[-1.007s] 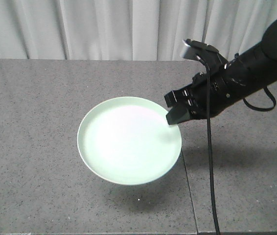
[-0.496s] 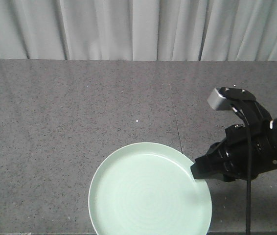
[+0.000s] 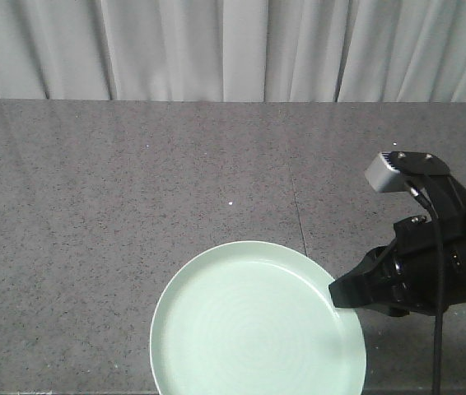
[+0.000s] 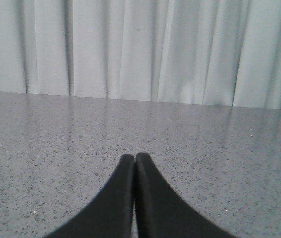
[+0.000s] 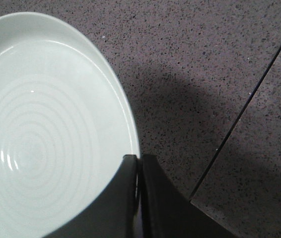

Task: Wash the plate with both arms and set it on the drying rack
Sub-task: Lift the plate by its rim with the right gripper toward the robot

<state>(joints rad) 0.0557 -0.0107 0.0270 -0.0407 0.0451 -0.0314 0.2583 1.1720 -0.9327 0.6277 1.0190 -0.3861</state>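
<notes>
A dark grey speckled countertop (image 3: 134, 189) fills most of the front view, flat and stone-like, with a thin straight seam (image 3: 297, 206) running from its far edge toward the near one. Behind it hangs a pale, pleated curtain (image 3: 233, 49) that closes off the room. The plate (image 3: 253, 325) sits low at the near edge of the counter, across the near part of the seam and cut off by the bottom of the picture. A soft shadow (image 5: 180, 109) falls on the stone beside it, and I cannot tell whether it touches the surface. The right gripper (image 3: 337, 292) reaches in from the right and pinches the plate's rim on its right side, with the fingers (image 5: 153, 198) clamped over the upturned edge. The left gripper (image 4: 134, 158) has its two fingertips pressed together with nothing between them, pointing across bare counter toward the curtain.
</notes>
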